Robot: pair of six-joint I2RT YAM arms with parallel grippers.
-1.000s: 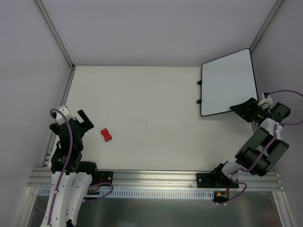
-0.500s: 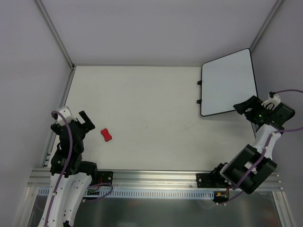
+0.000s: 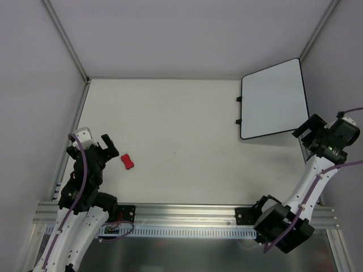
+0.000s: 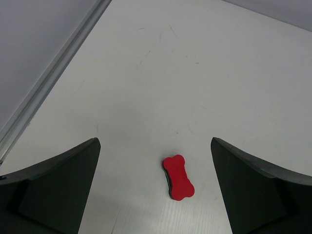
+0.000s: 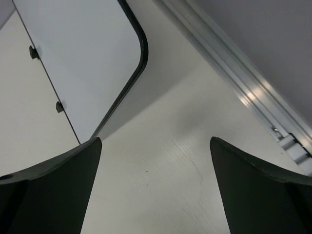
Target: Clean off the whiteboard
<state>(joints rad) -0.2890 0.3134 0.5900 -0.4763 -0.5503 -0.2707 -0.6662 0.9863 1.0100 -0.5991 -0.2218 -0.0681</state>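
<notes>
The whiteboard (image 3: pixel 272 99) stands at the far right, white with a thin black rim and two black clips on its left edge; no pen marks show on it. It also shows in the right wrist view (image 5: pixel 83 53). My right gripper (image 3: pixel 304 127) is open and empty just off the board's near right corner, over bare table (image 5: pixel 156 141). A small red bone-shaped eraser (image 3: pixel 128 162) lies flat at the left. My left gripper (image 3: pixel 108 148) is open beside it. In the left wrist view the eraser (image 4: pixel 178 177) lies between my open fingers (image 4: pixel 155 161), untouched.
Grey walls enclose the table on the left, back and right. An aluminium rail (image 5: pixel 243 83) runs along the right wall close to my right gripper. Another rail (image 4: pixel 48 87) runs along the left edge. The arm bases sit on the near rail (image 3: pixel 187 212).
My right arm has swung out to the right, and its gripper has drawn back from the whiteboard's near corner. My left gripper has shifted slightly nearer and toward the eraser.
</notes>
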